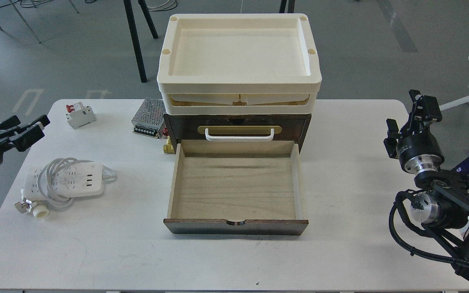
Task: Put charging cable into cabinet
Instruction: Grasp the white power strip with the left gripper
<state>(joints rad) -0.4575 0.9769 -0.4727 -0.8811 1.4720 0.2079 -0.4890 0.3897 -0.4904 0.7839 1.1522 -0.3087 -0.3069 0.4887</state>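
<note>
The charging cable (68,181), a flat white power strip with its thick cord coiled around it, lies on the white table at the left. The cabinet (295,124) is a dark brown chest in the middle; its lower drawer (236,191) is pulled out, pale wood inside and empty. My left gripper (16,129) is open and empty at the table's left edge, behind and left of the strip and apart from it. My right gripper (405,118) is open and empty above the table's right side.
A cream plastic tray (238,83) sits on top of the cabinet. A small white circuit breaker (79,115) and a perforated metal power supply box (149,118) lie at the back left. A metal fitting with a white round end lies in front of the strip.
</note>
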